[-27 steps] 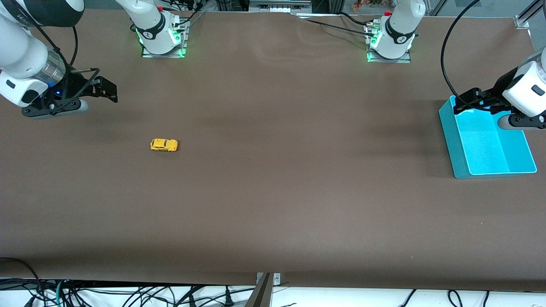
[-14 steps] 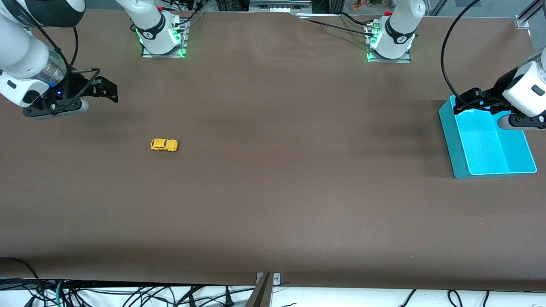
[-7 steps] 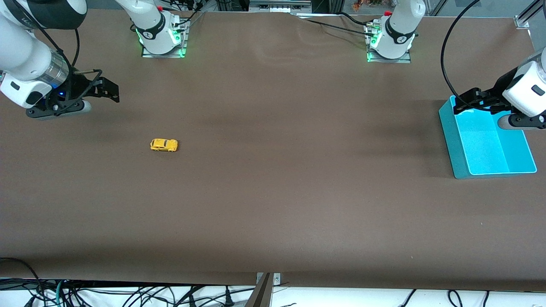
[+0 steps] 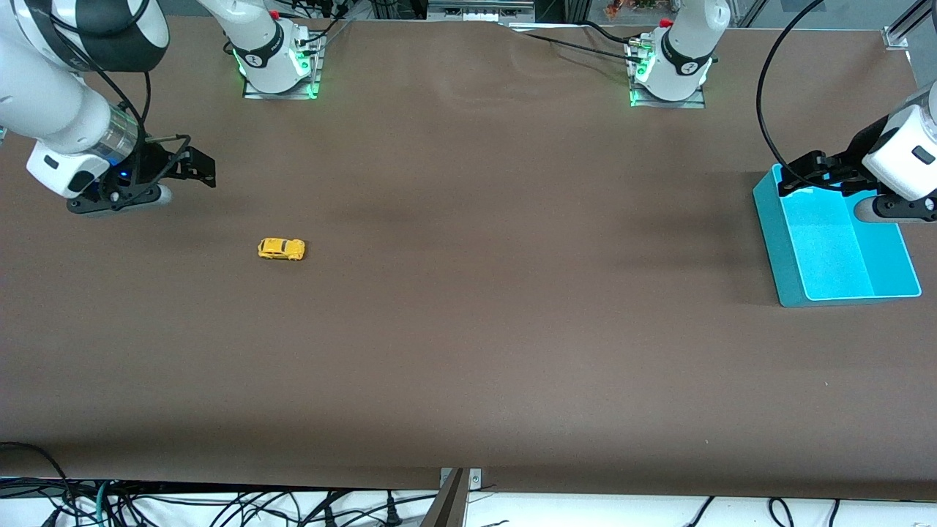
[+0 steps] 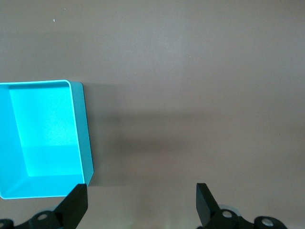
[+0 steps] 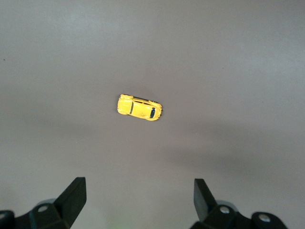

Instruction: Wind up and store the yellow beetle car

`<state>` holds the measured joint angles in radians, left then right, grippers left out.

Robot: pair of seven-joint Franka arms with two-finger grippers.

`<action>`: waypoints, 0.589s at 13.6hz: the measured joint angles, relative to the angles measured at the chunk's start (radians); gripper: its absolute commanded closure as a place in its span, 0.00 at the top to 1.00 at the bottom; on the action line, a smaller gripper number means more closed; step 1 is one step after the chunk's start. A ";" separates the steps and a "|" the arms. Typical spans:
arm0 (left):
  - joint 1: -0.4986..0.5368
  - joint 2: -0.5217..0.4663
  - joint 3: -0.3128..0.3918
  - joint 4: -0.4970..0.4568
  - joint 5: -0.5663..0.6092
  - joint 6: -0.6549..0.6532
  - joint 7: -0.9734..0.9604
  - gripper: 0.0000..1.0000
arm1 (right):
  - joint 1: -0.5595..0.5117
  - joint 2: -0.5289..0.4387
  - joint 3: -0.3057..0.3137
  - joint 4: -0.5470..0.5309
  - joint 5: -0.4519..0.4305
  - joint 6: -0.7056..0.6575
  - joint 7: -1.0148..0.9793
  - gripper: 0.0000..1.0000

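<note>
Yellow beetle car (image 4: pixel 281 249) sits alone on your brown worktop (image 4: pixel 468 329), so your right gripper (image 4: pixel 192 165) hovers nearby, fingers spread for approach, while your left gripper (image 4: pixel 811 174) waits, fingers spread, over the turquoise bin (image 4: pixel 787 256).

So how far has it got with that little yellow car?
Hardly begun. Nothing looks done: the car sits untouched on the table, nearer the right arm's end. In hand: the right gripper hangs open in the air, its wrist camera looking at the car. The left gripper waits open over the blue bin, which holds nothing. Left: grasping, winding and storing the car.
</note>
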<state>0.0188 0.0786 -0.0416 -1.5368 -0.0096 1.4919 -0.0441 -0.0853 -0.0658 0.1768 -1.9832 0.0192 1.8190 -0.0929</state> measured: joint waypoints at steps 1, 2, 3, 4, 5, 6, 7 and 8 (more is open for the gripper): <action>0.000 0.000 0.000 0.000 0.000 0.000 0.000 1.00 | 0.000 0.001 0.000 -0.010 0.000 0.010 0.000 1.00; 0.000 0.000 0.000 0.000 0.000 0.000 0.000 1.00 | 0.000 0.001 0.000 -0.014 0.000 0.015 0.000 1.00; 0.000 0.000 0.000 0.000 0.000 0.000 0.000 1.00 | 0.000 0.001 0.000 -0.015 0.000 0.016 0.000 1.00; 0.000 0.000 0.000 0.000 0.000 0.000 0.000 1.00 | 0.000 0.001 0.000 -0.015 0.000 0.017 0.000 1.00; 0.000 0.000 0.000 0.000 0.000 0.000 0.000 1.00 | 0.000 0.001 0.000 -0.015 0.000 0.017 0.000 1.00; 0.000 0.000 0.000 0.000 0.000 0.000 0.000 1.00 | 0.000 0.001 0.000 -0.015 0.000 0.017 0.000 1.00; 0.000 0.000 0.000 0.000 0.000 0.000 0.000 1.00 | 0.000 0.001 0.000 -0.015 0.000 0.017 0.000 1.00; 0.000 0.000 0.000 0.000 0.000 0.000 0.000 1.00 | 0.000 0.001 0.000 -0.015 0.000 0.017 0.000 1.00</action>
<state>0.0187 0.0786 -0.0416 -1.5368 -0.0096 1.4919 -0.0441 -0.0850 -0.0650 0.1768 -1.9980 0.0190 1.8359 -0.0929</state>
